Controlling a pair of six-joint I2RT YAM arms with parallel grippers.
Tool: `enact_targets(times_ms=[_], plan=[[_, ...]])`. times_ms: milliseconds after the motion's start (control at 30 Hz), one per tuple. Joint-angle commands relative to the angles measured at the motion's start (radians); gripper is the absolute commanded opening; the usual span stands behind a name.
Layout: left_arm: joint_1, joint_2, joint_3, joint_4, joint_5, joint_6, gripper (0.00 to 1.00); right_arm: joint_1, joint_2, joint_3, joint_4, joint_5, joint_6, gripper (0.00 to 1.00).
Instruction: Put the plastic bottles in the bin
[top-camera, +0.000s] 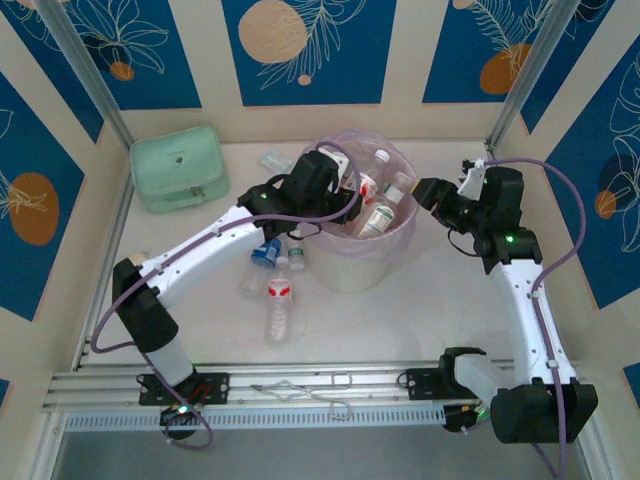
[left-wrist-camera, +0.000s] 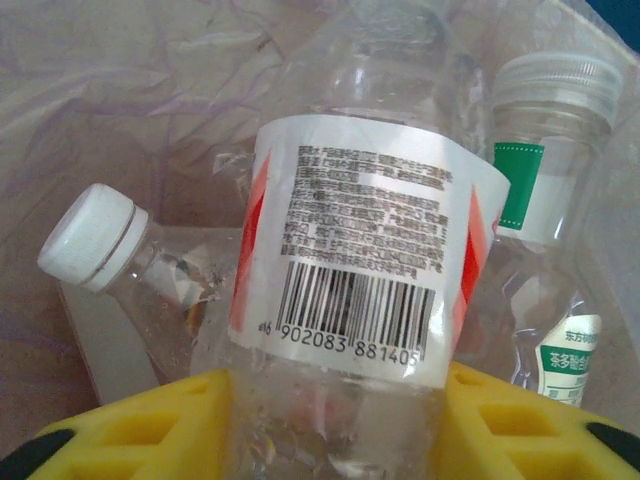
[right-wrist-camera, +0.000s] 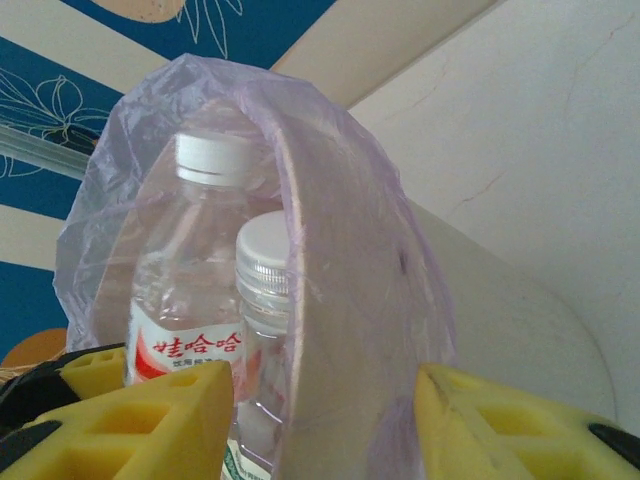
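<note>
Left gripper (left-wrist-camera: 335, 425) straddles red-label bottle (left-wrist-camera: 360, 260) inside bin (top-camera: 350, 272).

My left gripper (left-wrist-camera: 335, 420) points into the bin's pink bag (left-wrist-camera: 120, 90). A red-labelled bottle (left-wrist-camera: 360, 250) stands between my yellow pads (left-wrist-camera: 150, 430), barcode side facing me, with a pad at each flank; firm clamping cannot be confirmed. Behind it on the left, a tilted bottle (left-wrist-camera: 110, 250) points its white cap to the upper left. On the right stands a green-banded bottle (left-wrist-camera: 545, 150), and below the band is its green label (left-wrist-camera: 570, 355).
</note>
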Motion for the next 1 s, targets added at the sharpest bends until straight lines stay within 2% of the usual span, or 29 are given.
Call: enact_targets(times_ms=[0, 133, 233, 300, 400, 600, 733, 800, 833, 900, 967], plan=[[-0.025, 0.040, -0.036, -0.128, 0.066, 0.011, 0.58, 0.004, -0.031, -0.010, 0.015, 0.016, 0.019, 0.54], [-0.023, 0.004, 0.003, -0.133, 0.003, 0.041, 0.66, -0.005, -0.047, -0.008, 0.001, 0.028, 0.013, 0.57], [-0.024, 0.011, 0.096, -0.169, -0.005, 0.083, 0.68, -0.013, -0.063, -0.014, 0.002, 0.029, 0.020, 0.66], [-0.024, 0.028, 0.155, -0.202, -0.008, 0.100, 0.69, -0.017, -0.069, -0.022, 0.011, 0.031, 0.030, 0.75], [-0.024, 0.036, 0.174, -0.205, -0.014, 0.108, 0.66, -0.016, -0.074, -0.028, 0.016, 0.024, 0.035, 0.81], [-0.023, 0.032, 0.117, -0.151, 0.014, 0.090, 0.65, -0.018, -0.080, -0.016, 0.007, 0.029, 0.029, 0.83], [-0.026, 0.049, 0.133, -0.135, 0.075, 0.092, 0.64, -0.018, -0.077, -0.022, 0.016, 0.025, 0.039, 0.84], [-0.026, 0.062, 0.161, -0.158, 0.106, 0.099, 0.65, -0.018, -0.077, -0.031, 0.028, 0.026, 0.047, 0.88], [-0.028, 0.064, 0.171, -0.168, 0.112, 0.105, 0.67, -0.018, -0.075, -0.033, 0.033, 0.023, 0.049, 0.88], [-0.033, 0.056, 0.181, -0.183, 0.089, 0.125, 0.77, -0.018, -0.070, -0.027, 0.029, 0.020, 0.044, 0.89], [-0.033, 0.038, 0.183, -0.186, 0.059, 0.151, 0.81, -0.018, -0.069, -0.022, 0.027, 0.018, 0.039, 0.89]])
